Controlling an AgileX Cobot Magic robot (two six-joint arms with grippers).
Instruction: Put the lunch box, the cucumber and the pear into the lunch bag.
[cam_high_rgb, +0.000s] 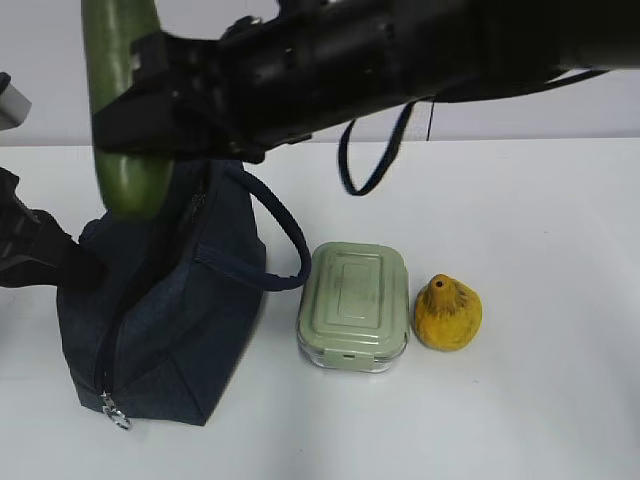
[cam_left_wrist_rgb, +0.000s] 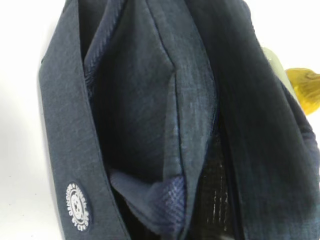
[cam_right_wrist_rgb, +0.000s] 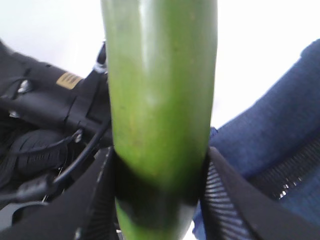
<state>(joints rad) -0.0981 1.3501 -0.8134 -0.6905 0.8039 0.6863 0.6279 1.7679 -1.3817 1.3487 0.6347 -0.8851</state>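
Observation:
My right gripper (cam_high_rgb: 140, 110) reaches across to the left and is shut on the dark-green cucumber (cam_high_rgb: 125, 150), holding it upright with its lower end just above the open top of the navy lunch bag (cam_high_rgb: 170, 310). In the right wrist view the cucumber (cam_right_wrist_rgb: 160, 100) fills the gap between the fingers (cam_right_wrist_rgb: 100, 200). My left gripper (cam_high_rgb: 60, 255) is at the bag's upper left edge and grips its fabric (cam_left_wrist_rgb: 165, 200); its fingers are hidden. The sage-lidded lunch box (cam_high_rgb: 355, 300) and the yellow pear (cam_high_rgb: 448, 314) sit on the table to the right of the bag.
The bag's loop handle (cam_high_rgb: 285, 235) arches toward the lunch box. Its zip pull (cam_high_rgb: 115, 412) hangs at the front bottom corner. A dark cable loop (cam_high_rgb: 375, 160) hangs under the right arm. The left arm's body (cam_right_wrist_rgb: 45, 115) is close beside the cucumber.

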